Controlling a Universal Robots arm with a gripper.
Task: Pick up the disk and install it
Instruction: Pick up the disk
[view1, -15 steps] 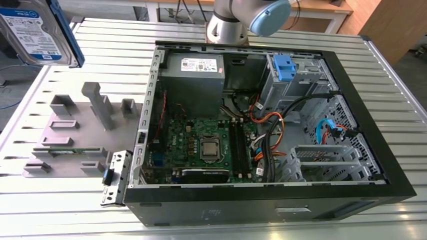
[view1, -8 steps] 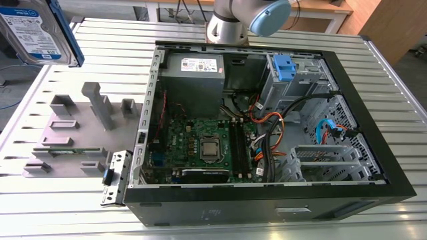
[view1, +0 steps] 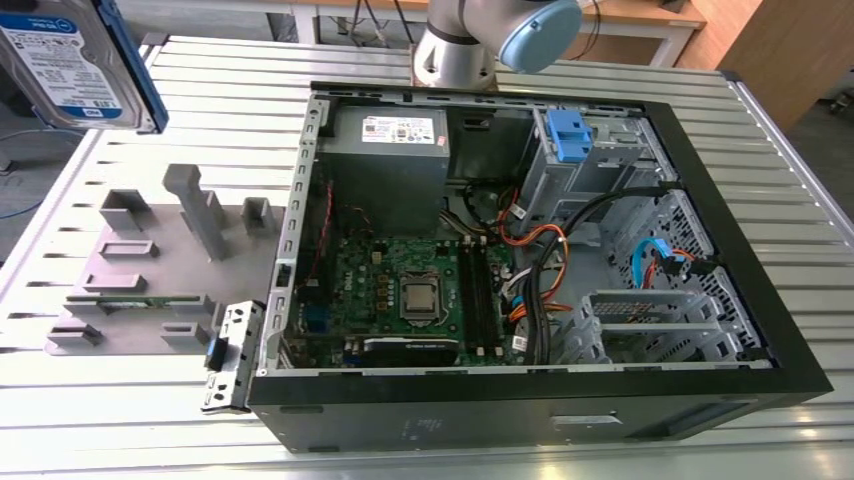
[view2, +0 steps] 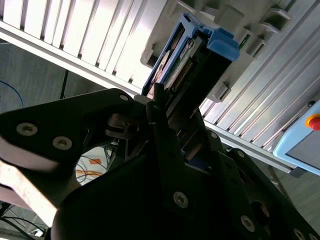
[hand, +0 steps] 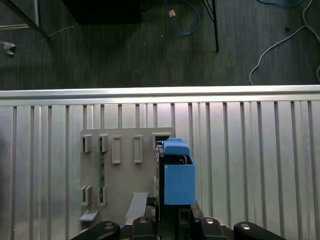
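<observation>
a: progress here?
b: we see the disk (view1: 60, 60) held clear of the tabletop (view1: 787, 150), clamped in the end effector (view2: 172, 117), well apart from the open computer case (view1: 467, 410); installing is left.
a: hidden?
b: the disk's top is cropped in the exterior view; its bay we cannot identify.

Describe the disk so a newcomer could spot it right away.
Start at the open computer case. Past the grey fixture block at the exterior view's left, the disk hangs in the air. Only it is a flat slab with a white-and-blue label and a blue side rail.
</observation>
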